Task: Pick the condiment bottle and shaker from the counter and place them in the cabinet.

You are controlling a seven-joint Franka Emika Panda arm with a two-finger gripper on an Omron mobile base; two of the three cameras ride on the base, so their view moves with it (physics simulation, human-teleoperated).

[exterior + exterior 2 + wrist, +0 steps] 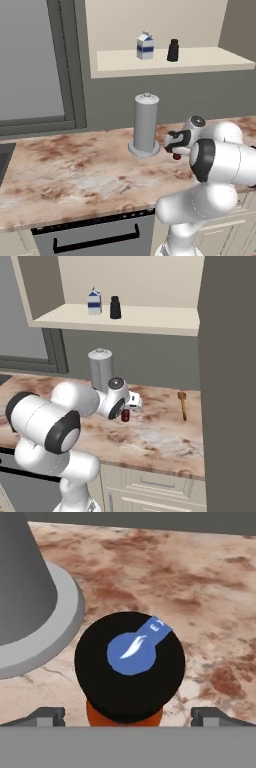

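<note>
The condiment bottle (131, 672) stands upright on the counter (75, 170), seen from above as a black cap with a blue label over a red body. My gripper (127, 717) hangs right over it, open, with one fingertip on each side of the bottle and apart from it. From the base, the gripper (175, 149) (127, 409) covers all but a bit of the red bottle (176, 157) (125, 415). The black shaker (173, 50) (115, 307) stands on the cabinet shelf (210, 59) (150, 318).
A tall grey cylinder (146, 125) (100, 370) (25, 587) on a round base stands close beside the bottle. A blue-and-white milk carton (145, 46) (94, 301) stands on the shelf next to the shaker. A wooden utensil (182, 404) lies further right on the counter.
</note>
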